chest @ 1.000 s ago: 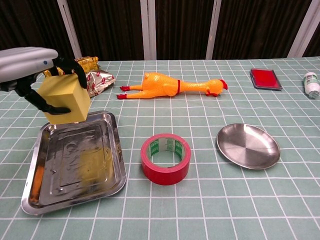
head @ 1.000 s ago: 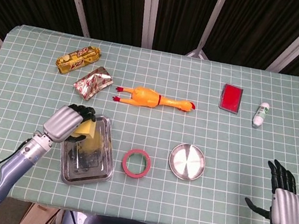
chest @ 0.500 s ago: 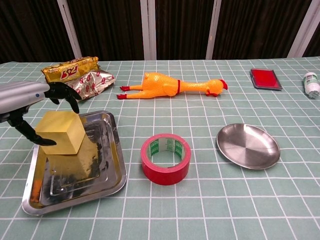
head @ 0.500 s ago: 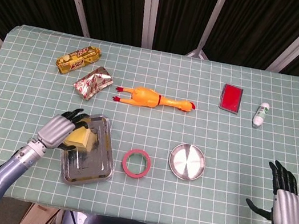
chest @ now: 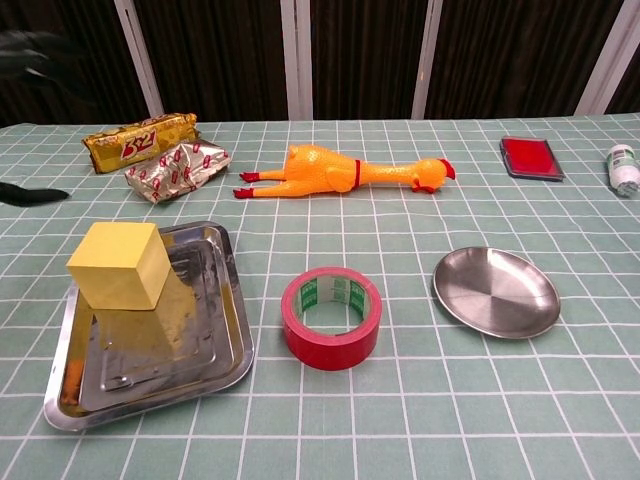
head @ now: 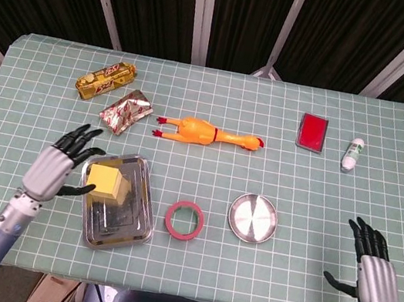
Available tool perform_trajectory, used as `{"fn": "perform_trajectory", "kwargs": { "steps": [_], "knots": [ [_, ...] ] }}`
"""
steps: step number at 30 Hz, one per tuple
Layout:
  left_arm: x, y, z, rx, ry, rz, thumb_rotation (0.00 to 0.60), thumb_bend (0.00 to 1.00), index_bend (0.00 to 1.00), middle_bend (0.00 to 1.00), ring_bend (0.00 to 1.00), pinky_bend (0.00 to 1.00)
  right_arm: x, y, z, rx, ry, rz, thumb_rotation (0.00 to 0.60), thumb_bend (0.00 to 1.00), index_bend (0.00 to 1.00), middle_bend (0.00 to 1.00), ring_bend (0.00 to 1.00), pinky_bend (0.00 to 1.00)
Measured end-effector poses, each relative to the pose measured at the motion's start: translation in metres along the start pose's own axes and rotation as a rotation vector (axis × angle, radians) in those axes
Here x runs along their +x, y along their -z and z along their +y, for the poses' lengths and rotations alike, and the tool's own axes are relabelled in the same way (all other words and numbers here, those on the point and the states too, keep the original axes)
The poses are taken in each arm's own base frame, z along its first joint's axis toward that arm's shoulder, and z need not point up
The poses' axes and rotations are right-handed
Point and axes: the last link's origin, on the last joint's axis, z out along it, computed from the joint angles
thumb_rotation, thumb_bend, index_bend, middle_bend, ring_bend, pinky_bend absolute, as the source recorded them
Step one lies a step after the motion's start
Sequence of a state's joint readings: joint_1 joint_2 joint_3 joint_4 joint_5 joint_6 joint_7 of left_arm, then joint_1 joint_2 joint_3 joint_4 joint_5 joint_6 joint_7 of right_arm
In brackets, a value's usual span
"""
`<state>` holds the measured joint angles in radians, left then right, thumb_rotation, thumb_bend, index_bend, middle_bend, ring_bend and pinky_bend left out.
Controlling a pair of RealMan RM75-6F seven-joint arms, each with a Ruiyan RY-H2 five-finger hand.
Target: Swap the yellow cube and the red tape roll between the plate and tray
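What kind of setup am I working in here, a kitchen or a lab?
Most likely a lab test bench, not a kitchen: a table under a green grid-marked cloth, dark curtain panels behind it, and unrelated props laid out, such as a rubber chicken and snack packets.

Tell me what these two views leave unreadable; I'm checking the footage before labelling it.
- Left hand: chest view shows only blurred dark fingertips at its left edge; the head view shows it open beside the steel tray.
- Right hand: outside the chest view entirely.
- Small white bottle: cut by the chest view's right edge, label too small in both.
- Gold snack packet: print too small in the head view.
- Yellow cube: hides the tray floor behind it.
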<state>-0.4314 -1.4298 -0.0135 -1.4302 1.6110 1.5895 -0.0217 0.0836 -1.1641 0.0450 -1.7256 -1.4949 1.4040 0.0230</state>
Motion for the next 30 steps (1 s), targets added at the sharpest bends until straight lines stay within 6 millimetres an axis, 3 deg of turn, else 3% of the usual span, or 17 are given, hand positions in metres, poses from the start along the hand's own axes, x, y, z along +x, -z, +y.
{"fn": "perform_trajectory", "kwargs": {
  "steps": [5, 7, 17, 30],
  "knots": [
    [0.02, 0.058, -0.02, 0.118, -0.061, 0.042, 0.6, 0.01, 0.28, 0.05, 0.0, 0.16, -0.015, -0.013, -0.027, 0.135, -0.002, -0.111, 0.6, 0.0, 0.05, 0.0, 0.0, 0.0],
    [0.023, 0.07, -0.024, 0.144, -0.064, 0.043, 0.6, 0.01, 0.27, 0.04, 0.0, 0.16, -0.021, -0.019, -0.042, 0.196, 0.005, -0.155, 0.6, 0.0, 0.05, 0.0, 0.0, 0.0],
    [0.025, 0.073, -0.031, 0.137, -0.022, 0.059, 0.6, 0.01, 0.24, 0.03, 0.0, 0.16, -0.051, -0.058, -0.151, 0.461, 0.058, -0.311, 0.6, 0.0, 0.04, 0.0, 0.0, 0.0],
    [0.026, 0.072, -0.039, 0.2, -0.017, 0.01, 0.6, 0.01, 0.24, 0.02, 0.0, 0.16, -0.097, -0.088, -0.24, 0.513, 0.012, -0.43, 0.6, 0.0, 0.04, 0.0, 0.0, 0.0]
  ]
}}
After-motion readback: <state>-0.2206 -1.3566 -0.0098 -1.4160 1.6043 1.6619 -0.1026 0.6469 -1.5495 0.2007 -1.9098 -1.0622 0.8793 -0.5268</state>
